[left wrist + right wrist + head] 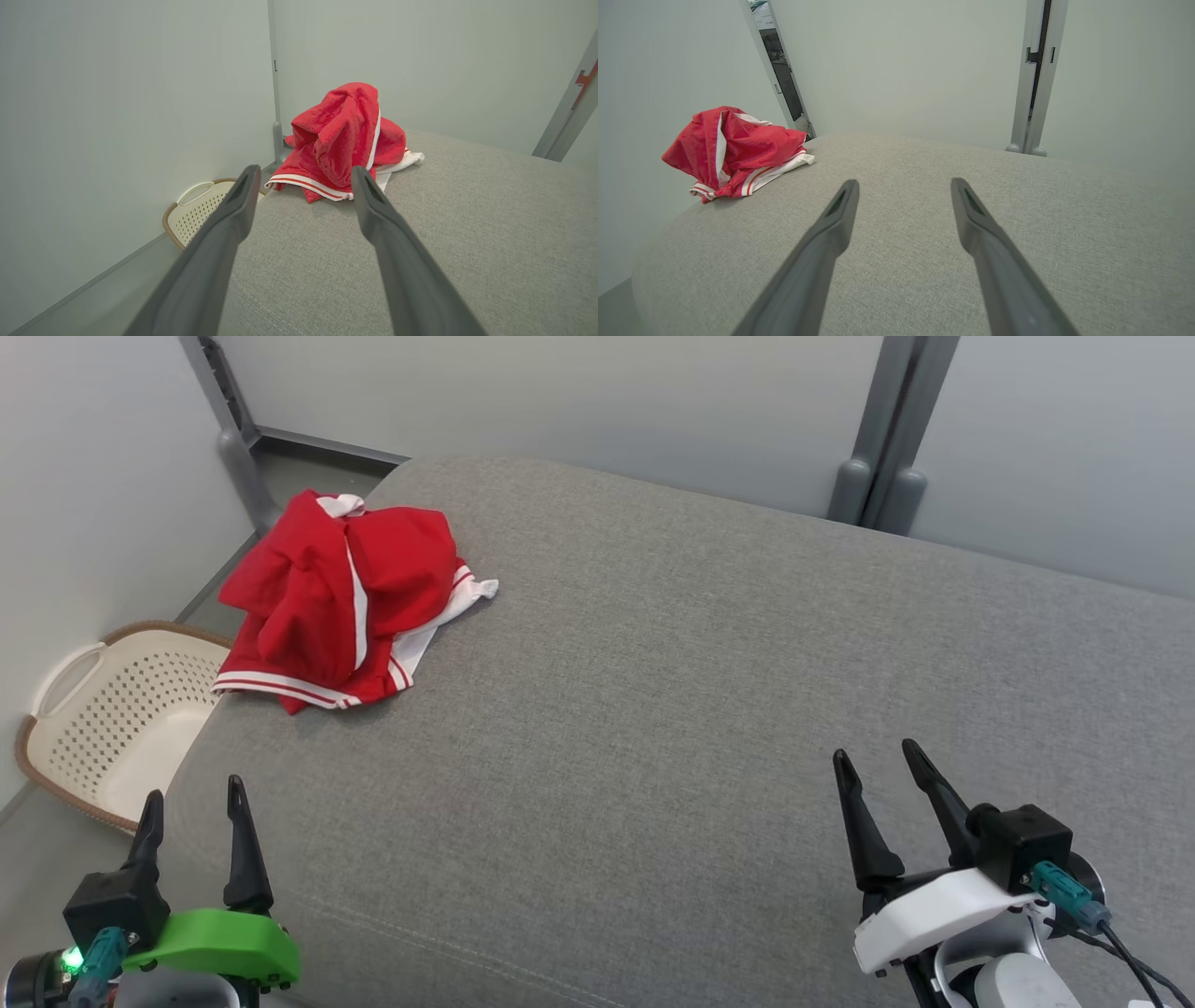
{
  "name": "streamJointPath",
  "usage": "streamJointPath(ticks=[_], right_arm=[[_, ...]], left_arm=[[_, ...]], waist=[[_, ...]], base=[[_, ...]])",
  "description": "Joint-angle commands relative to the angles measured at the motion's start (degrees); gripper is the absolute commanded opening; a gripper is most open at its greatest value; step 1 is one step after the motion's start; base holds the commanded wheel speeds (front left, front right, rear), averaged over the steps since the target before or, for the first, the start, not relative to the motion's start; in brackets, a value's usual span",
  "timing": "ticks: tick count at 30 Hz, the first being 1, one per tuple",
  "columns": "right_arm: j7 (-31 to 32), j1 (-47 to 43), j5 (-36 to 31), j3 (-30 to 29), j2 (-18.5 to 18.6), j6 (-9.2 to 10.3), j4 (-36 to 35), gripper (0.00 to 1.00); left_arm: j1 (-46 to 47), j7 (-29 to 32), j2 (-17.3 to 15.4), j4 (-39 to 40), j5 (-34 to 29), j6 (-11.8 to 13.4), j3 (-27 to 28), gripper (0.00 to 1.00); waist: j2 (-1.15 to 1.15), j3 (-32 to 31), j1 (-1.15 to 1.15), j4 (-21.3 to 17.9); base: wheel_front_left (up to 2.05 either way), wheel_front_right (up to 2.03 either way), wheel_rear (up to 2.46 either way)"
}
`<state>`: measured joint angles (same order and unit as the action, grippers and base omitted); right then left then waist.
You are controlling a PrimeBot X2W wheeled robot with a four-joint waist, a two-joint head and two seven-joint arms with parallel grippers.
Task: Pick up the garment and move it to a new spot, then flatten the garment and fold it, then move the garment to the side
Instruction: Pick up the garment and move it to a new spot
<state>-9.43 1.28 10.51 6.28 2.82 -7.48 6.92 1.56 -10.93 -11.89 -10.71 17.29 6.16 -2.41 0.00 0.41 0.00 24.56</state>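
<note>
Perforated basket [112,709] beside grey cushion [653,709]

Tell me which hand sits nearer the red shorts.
The left hand, the one with the green housing: the red shorts lie straight ahead of it, while the white-housed right hand sits far across the grey cushion.

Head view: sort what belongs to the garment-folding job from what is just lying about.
Job: red garment, crumpled at the far left corner of the grey cushion; left gripper and right gripper, both open and empty.
Lying about: cream perforated basket, down beside the cushion's left edge; grey posts behind it.
</note>
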Motion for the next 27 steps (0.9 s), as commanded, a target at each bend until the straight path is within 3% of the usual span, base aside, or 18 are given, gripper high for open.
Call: streamJointPath(ticks=[1, 16, 27], right_arm=[[0.0, 0.3, 0.3, -0.1, 0.1, -0.02, 0.1, 1.00], [0.5, 1.4, 0.2, 0.9, 0.4, -0.02, 0.4, 1.00], [3.2, 4.9, -2.4, -1.3, 3.0, -0.01, -3.6, 1.00]], left_arm=[[-1.0, -0.2, -0.3, 0.2, 0.3, 0.4, 0.0, 1.00], [1.3, -0.9, -0.4, -0.5, 1.8, 0.7, 0.7, 1.00], [18.6, -1.3, -5.6, -3.8, 4.0, -1.6, 4.2, 1.00]], waist=[[0.00, 0.5, 0.00, 1.8], [0.00, 1.7, 0.00, 1.1], [0.00, 11.1, 0.00, -7.2]], base=[[0.00, 0.00, 0.00], [0.00, 0.00, 0.00], [0.00, 0.00, 0.00]])
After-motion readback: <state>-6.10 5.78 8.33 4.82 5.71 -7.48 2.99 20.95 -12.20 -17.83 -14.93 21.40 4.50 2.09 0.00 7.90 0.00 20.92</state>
